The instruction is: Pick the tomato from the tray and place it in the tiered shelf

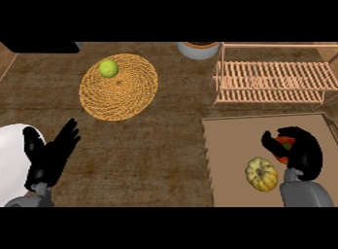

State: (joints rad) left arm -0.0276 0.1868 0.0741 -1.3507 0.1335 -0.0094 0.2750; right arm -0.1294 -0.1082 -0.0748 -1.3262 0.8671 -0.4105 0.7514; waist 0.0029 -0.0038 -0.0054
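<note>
A red tomato [284, 143] lies on the flat brown tray [229, 141] at the lower right, mostly hidden by my right hand [301, 148], whose fingers and thumb curl round it. Beside the hand on the tray sits a small yellow-orange pumpkin [261, 174]. The wooden tiered shelf [276, 75], with slatted levels, stands behind the tray at the upper right. My left hand [51, 153] rests open at the lower left, fingers up, at the right edge of the white rounded object.
A round woven mat [119, 92] lies at the centre left with a green apple [109, 68] on its far side. A grey pot [198, 49] stands at the back edge. A white rounded object [3, 163] is at the far left.
</note>
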